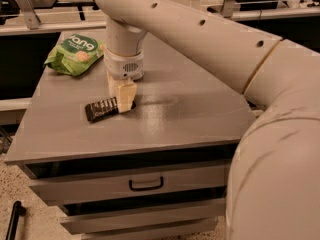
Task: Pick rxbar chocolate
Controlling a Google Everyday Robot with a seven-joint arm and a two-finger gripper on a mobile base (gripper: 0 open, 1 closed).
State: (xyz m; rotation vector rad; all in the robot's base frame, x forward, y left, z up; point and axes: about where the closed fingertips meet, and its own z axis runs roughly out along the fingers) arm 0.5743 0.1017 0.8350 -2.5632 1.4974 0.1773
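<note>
The rxbar chocolate [100, 109] is a slim dark bar with pale stripes. It lies flat on the grey cabinet top [190, 109], left of the middle. My gripper [122, 102] points straight down from the cream wrist [124, 64]. Its tip is at the cabinet surface, right at the bar's right end, which it hides. The large cream arm sweeps in from the right foreground.
A green chip bag [75, 54] lies at the back left of the cabinet top. A drawer with a black handle [146, 184] is below the front edge. Shelves and rails stand behind the cabinet.
</note>
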